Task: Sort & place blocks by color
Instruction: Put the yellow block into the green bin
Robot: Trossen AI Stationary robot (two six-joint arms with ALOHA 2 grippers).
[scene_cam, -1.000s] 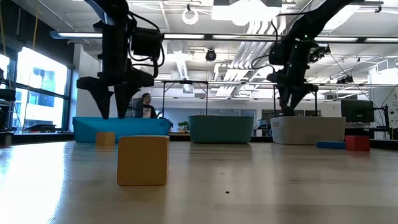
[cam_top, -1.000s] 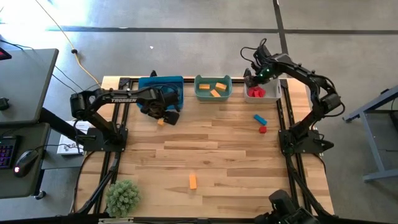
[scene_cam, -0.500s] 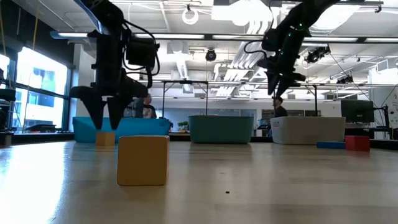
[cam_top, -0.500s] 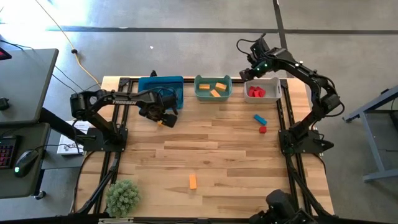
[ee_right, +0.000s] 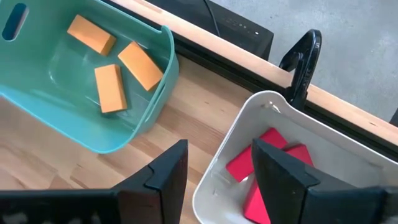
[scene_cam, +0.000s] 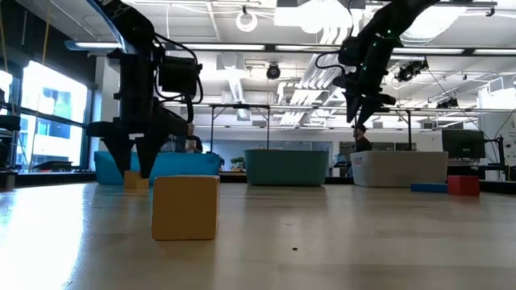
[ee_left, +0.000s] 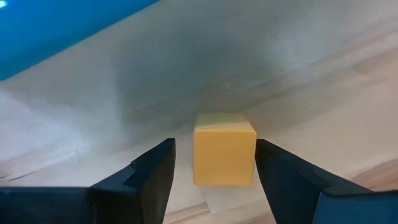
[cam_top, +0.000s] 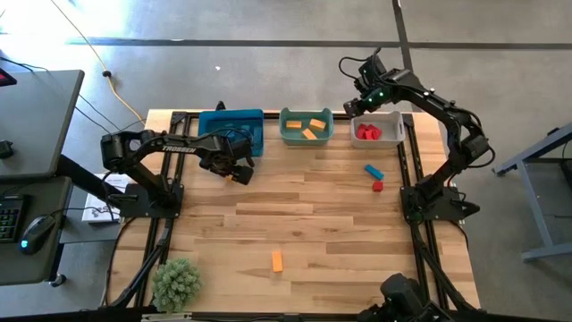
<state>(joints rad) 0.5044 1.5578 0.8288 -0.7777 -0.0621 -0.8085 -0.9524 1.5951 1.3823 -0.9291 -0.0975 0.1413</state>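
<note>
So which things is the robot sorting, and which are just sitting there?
For the job:
- orange cube between the left gripper and its open fingers
- orange bar
- blue bar
- red cube
- blue bin, teal bin, white bin
- right gripper, open above the white bin

Just lying about:
- green plant
- computer mouse

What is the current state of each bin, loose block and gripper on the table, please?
Blue plastic bin: contents hidden.
Teal plastic bin: holds three orange blocks.
White plastic bin: holds red blocks.
Small orange cube: on the table, between open fingers.
Left gripper: open, straddling the cube.
Right gripper: open, empty, above the bins.
</note>
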